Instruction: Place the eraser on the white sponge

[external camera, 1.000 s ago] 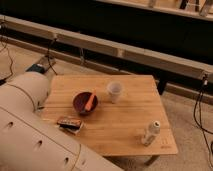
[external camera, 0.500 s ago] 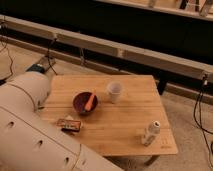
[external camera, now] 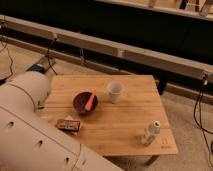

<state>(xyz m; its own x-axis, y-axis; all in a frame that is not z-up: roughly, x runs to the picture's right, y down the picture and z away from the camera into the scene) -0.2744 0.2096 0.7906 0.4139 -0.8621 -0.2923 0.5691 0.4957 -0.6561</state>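
Observation:
A small dark rectangular block with orange marks (external camera: 67, 124) lies on a white thing on the wooden table (external camera: 125, 125) near its front left edge; I cannot tell if it is the eraser. The white thing under the block may be the sponge. My gripper is out of view. Only my big white arm (external camera: 30, 130) shows, filling the lower left and overlapping the table's left edge just beside the block.
A dark red bowl (external camera: 82, 102) holding an orange stick (external camera: 90, 101) sits left of centre. A white cup (external camera: 115, 91) stands behind it. A small white bottle (external camera: 151, 132) stands at the front right. A long rail (external camera: 125, 50) and cables run behind the table.

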